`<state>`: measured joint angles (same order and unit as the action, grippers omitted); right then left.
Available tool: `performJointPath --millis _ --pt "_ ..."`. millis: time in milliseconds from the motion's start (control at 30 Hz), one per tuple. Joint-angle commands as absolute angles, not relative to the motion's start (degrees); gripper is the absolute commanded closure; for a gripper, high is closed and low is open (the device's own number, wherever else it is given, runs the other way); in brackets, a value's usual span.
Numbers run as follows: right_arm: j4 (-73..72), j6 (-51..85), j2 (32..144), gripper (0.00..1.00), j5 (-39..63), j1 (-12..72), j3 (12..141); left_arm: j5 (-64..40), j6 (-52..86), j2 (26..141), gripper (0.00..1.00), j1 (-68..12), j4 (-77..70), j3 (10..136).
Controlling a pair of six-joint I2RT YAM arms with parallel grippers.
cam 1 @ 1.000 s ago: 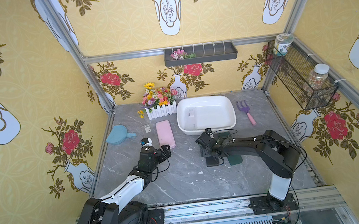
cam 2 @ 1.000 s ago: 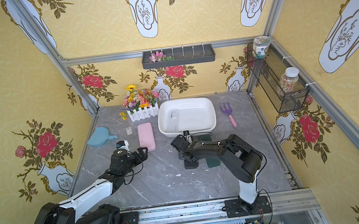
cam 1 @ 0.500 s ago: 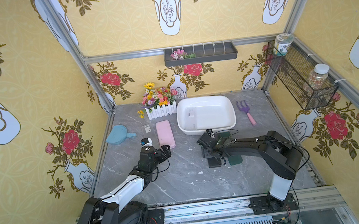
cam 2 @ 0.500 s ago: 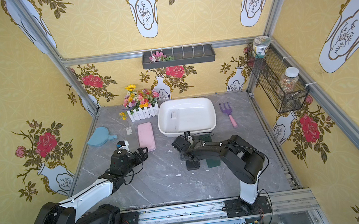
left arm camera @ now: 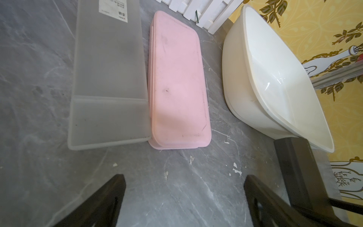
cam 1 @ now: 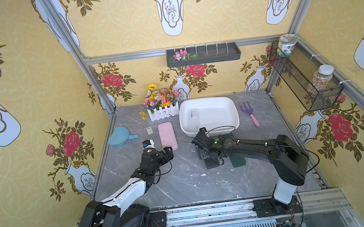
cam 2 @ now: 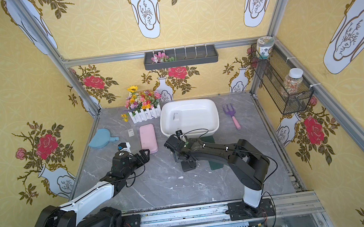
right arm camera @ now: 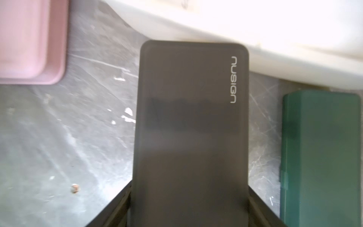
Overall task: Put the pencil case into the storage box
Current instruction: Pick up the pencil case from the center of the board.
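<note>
- Grey marble tabletop [cam 1: 184, 183], with yellow floral walls [cam 1: 119, 21] on three sides.
- Far left: blue scoop [cam 1: 119, 137] lies flat on the top.
- Next: frosted case [left arm camera: 108, 78] and pink case [left arm camera: 178, 82] lie side by side. Their long edges touch in the left wrist view.
- left gripper [left arm camera: 183, 177]: jaws spread wide with nothing between them, just short of the pink case's near end.
- Behind those: flower box [cam 1: 163, 108] with a white picket front, near the back wall.
- Centre: storage box [cam 1: 216, 114], a white tub at the back of the table, just right of the flower box.
- right gripper [right arm camera: 189, 188]: jaws clamped on the long sides of the dark grey pencil case [right arm camera: 188, 118], which has "nusign" printed on its lid.
- That case is outside the storage box, with its far end right at the tub's near wall. It is lifted off the table.
- green case [right arm camera: 322, 157] lies on the table to its right, apart from it.
- purple garden fork [cam 1: 249, 113] lies right of the tub.
- Right wall: wire basket [cam 1: 298, 82] holds two jars [cam 1: 321, 78].
</note>
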<state>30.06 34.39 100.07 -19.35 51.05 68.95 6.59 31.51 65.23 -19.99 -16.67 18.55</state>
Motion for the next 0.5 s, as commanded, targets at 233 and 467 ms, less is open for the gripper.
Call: performJointPath --millis 233,467 --pt "34.8 28.4 99.5 0.28 -20.9 50.2 77.5 8.2 31.1 63.7 0.00 -19.9 -16.8 17.8" --pt "32.6 22.5 101.3 0.28 -15.7 40.3 83.4 8.8 30.9 63.3 0.00 -19.8 -16.0 18.2"
